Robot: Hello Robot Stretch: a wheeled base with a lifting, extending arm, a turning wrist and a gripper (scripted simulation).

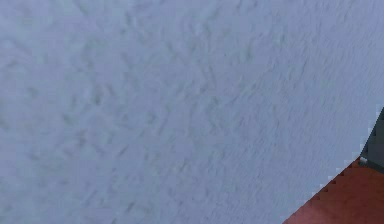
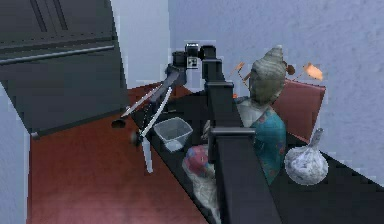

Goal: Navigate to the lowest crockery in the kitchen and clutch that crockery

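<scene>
In the arm side view my dark arm (image 2: pixel 228 150) rises over a dark tabletop (image 2: pixel 345 195). Two white marked squares (image 2: pixel 192 55) sit at its far end. From there the gripper (image 2: pixel 130 124) slants down to the left, over red floor near the table's far corner. Its far end is hard to make out, so I cannot tell whether it holds anything. A pale grey square container (image 2: pixel 172 132) stands on the table beside the arm. A white rounded bowl-like thing (image 2: pixel 305 166) with a thin handle sticking up sits on the table to the right of the arm.
A bust (image 2: pixel 265 95) in teal and grey stands right of the arm, a red-brown chair back (image 2: pixel 302 103) behind it. A pinkish lump (image 2: pixel 200 160) lies left of the arm. Dark cabinets (image 2: pixel 60 60) line the upper left. A pale wall (image 1: pixel 170 100) rises ahead, red floor (image 1: pixel 350 200) at its corner.
</scene>
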